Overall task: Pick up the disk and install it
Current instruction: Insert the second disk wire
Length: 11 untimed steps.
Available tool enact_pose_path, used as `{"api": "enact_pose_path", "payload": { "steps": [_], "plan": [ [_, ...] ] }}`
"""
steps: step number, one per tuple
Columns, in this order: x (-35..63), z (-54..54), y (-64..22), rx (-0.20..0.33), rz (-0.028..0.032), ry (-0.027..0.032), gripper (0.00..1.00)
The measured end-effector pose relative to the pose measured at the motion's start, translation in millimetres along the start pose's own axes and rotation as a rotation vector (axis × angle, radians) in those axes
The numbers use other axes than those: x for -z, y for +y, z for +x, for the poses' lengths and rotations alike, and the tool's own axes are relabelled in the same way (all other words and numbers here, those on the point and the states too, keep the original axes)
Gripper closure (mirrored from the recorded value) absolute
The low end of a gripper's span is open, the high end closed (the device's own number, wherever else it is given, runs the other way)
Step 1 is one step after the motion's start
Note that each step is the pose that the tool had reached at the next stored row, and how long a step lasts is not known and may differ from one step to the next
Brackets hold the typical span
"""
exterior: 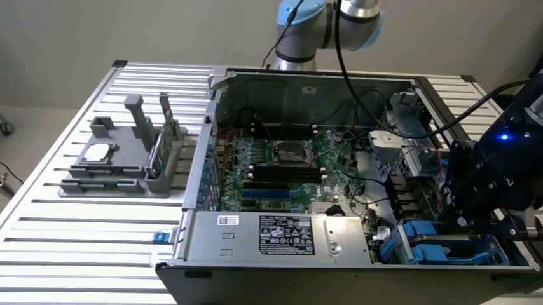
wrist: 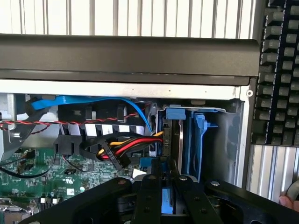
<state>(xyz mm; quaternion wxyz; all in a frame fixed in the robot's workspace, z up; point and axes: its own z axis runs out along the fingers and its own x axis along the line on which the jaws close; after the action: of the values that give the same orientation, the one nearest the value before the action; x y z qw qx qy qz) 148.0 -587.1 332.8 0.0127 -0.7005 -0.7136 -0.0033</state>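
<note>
**Install step: disk at the drive bay**

Gripper [exterior: 465, 219] sits low over the computer case [exterior: 339, 82], at roughly 4 o'clock in the exterior view, above the blue drive bay [exterior: 441, 248]. In the wrist view the fingers [wrist: 148, 198] are closed on a blue-framed edge, judged to be the disk [wrist: 167, 201] in its carrier. The blue bay slots [wrist: 194, 140] lie just beyond. Judgement: insertion is in hand; it calls for carrier rails square to the slot and clear of the power cable bundle [wrist: 122, 150].

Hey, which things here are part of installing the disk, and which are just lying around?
In the job: disk, gripped in the hand; drive bay; computer case.
Lying about: grey holder with silver chip and green card; keyboard.
</note>
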Motion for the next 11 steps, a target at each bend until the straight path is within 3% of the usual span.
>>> {"api": "enact_pose_path", "payload": {
  "steps": [8, 10, 11],
  "plan": [
    [-1.0, -1.3, 0.5, 0.000, -0.0004, 0.0016, 0.84],
    [-2.0, -1.3, 0.7, 0.000, -0.0001, 0.0047, 0.82],
    [-1.0, -1.4, 0.6, 0.000, 0.0000, 0.0039, 0.76]
  ]
}}
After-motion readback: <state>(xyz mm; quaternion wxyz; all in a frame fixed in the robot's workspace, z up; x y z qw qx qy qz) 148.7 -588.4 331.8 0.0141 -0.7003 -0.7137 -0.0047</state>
